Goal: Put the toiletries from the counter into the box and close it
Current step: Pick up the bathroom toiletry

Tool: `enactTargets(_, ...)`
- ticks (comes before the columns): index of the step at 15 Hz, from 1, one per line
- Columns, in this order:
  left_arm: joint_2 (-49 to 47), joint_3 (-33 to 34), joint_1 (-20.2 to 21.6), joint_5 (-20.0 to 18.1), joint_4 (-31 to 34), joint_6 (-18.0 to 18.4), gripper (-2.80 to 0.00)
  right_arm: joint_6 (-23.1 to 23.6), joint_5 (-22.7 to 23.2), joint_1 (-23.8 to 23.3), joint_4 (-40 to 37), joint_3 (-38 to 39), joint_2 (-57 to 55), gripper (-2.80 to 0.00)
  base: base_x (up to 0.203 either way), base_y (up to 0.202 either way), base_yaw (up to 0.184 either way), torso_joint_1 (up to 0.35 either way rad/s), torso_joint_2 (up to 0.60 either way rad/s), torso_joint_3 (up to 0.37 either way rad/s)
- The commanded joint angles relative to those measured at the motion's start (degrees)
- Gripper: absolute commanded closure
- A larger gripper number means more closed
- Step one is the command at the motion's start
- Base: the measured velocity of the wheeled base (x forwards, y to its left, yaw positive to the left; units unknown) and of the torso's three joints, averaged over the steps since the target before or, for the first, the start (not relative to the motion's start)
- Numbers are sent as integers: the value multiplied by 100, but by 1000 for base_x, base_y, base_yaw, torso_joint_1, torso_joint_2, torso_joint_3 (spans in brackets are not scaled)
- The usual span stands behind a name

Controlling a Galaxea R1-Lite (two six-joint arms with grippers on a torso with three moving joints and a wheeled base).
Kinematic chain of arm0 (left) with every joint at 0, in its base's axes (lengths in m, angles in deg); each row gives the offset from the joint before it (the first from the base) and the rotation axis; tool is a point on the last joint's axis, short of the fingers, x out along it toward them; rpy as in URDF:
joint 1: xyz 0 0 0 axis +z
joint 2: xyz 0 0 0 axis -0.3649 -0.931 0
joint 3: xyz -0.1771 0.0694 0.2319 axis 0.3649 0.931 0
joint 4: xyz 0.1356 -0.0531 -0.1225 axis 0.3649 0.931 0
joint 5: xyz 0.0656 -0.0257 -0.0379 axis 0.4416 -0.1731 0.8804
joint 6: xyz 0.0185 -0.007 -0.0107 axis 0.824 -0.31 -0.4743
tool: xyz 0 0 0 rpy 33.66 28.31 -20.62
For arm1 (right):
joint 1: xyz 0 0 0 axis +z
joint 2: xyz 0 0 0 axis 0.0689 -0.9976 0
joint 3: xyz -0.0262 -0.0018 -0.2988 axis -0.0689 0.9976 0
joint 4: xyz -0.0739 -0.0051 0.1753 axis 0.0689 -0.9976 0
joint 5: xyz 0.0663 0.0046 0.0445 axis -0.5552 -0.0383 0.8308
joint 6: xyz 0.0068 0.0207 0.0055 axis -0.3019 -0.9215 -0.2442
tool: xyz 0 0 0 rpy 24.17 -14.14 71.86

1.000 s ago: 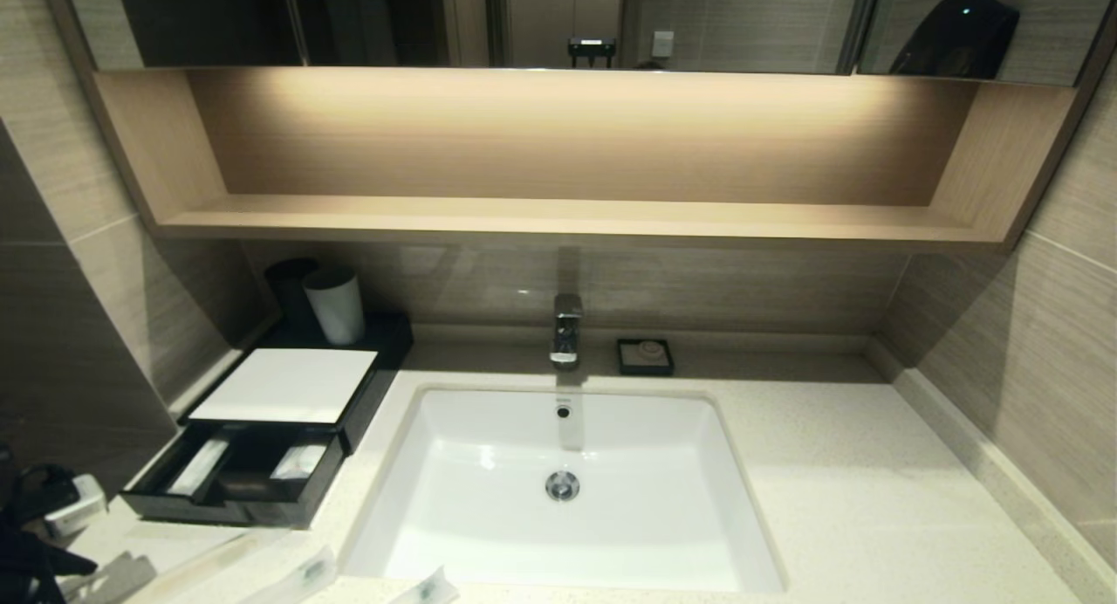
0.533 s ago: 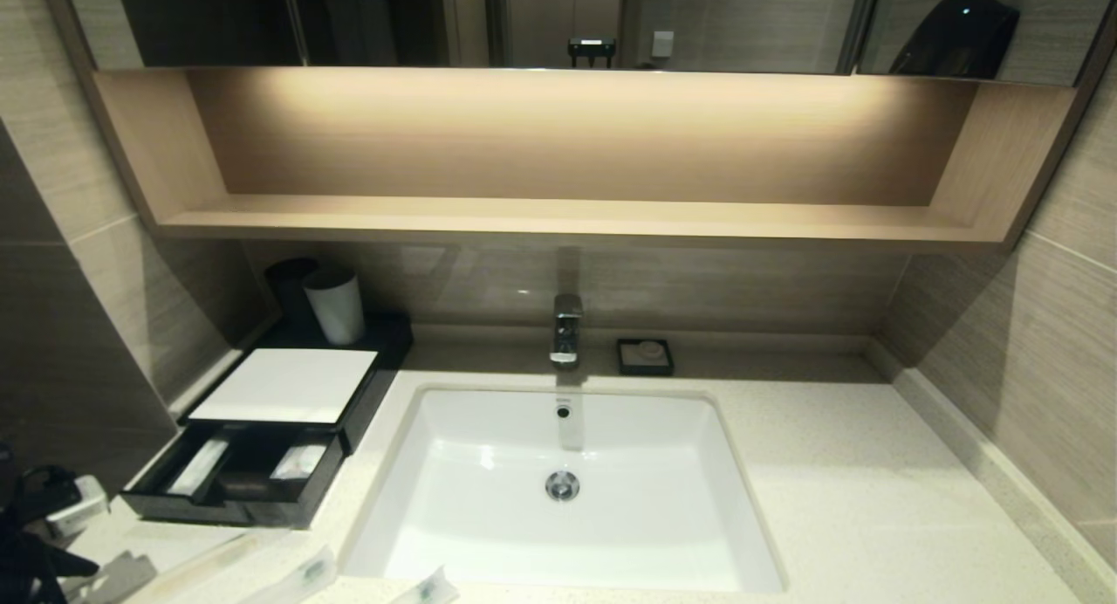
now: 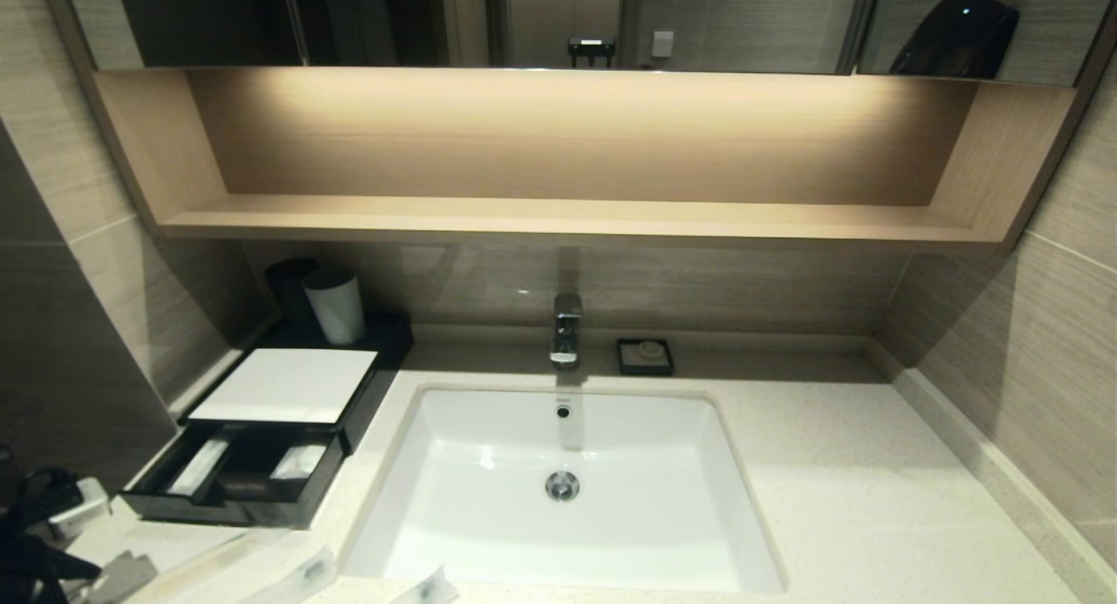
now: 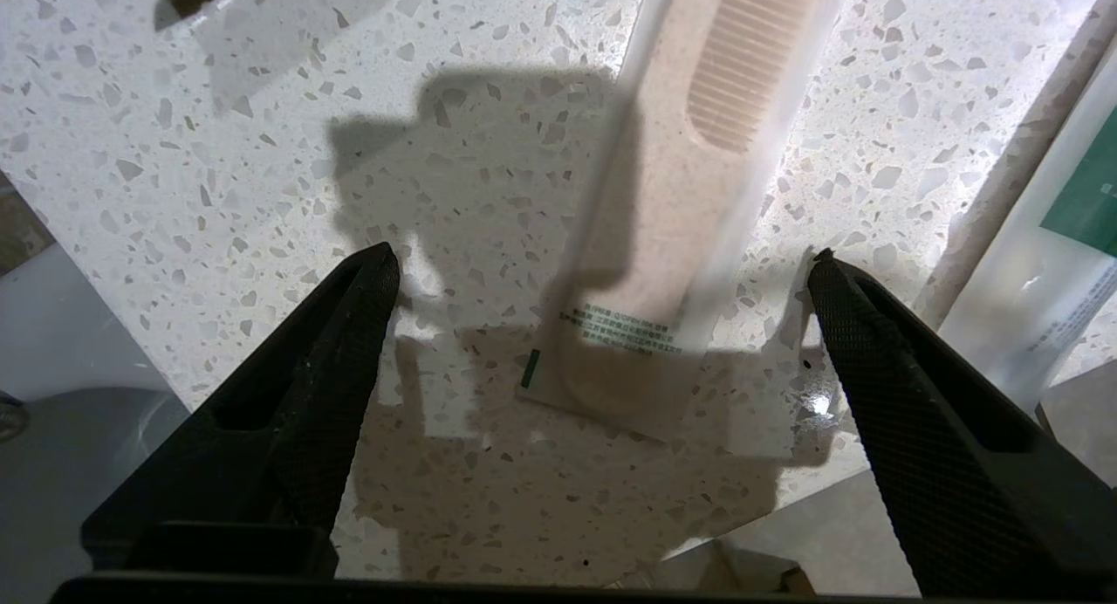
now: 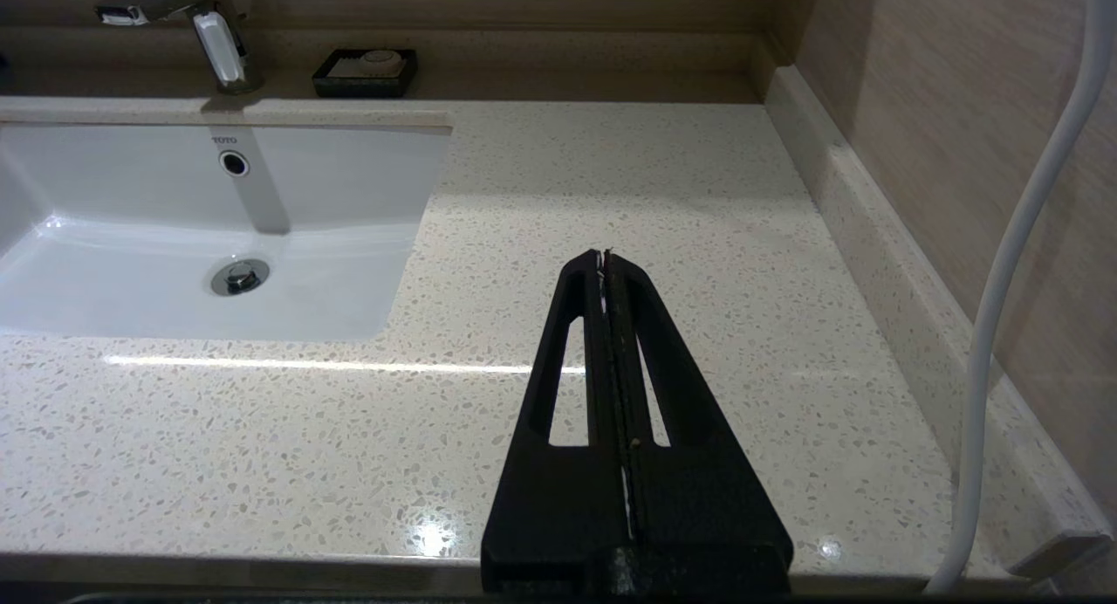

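Nothing has shifted on the counter [image 3: 838, 464] since the earlier head frames, and my left arm at the near left corner sits much as it did. From the left wrist camera I see a long translucent packet [image 4: 689, 194] lying flat on the speckled stone, a pale ridged comb showing through the plastic and small print at its nearer end; it lies between the spread fingers of my left gripper [image 4: 602, 268], touching neither. Those black, finely knurled fingers [image 4: 332, 351] stand wide apart with nothing held. A second wrapped packet [image 4: 1038, 298] with a green label lies just beside it at the edge of that view. In the head view three packets line the near left edge of the counter: the comb packet [image 3: 205, 565], another [image 3: 305, 573] and a third [image 3: 428, 586] in front of the basin. Beyond them sits the low black box [image 3: 366, 386], its flat white top panel [image 3: 284, 384] matte and rectangular, its drawer [image 3: 236, 477] pulled out toward me with whitish packets already in the compartments. A white cup [image 3: 334, 305] stands behind it. The white rectangular basin [image 3: 489, 543] lies to the right, a chrome tap [image 3: 565, 329] and small black soap dish [image 3: 645, 357] at its far side. My right gripper [image 5: 604, 264] is parked over the bare right stretch of counter, its fingers pressed together on nothing.
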Motion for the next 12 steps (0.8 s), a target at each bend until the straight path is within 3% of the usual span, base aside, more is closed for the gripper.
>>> enactTargets(1, -9, 2, 2, -20, 9, 49, -280, 0, -3, 0, -2, 1, 0, 0, 0, 0, 0, 0, 0, 0)
enactTargets(12, -71, 20, -51, -20, 0, 49, -280, 0, -3, 0, -2, 1, 0, 0, 0, 0, 0, 0, 0, 0)
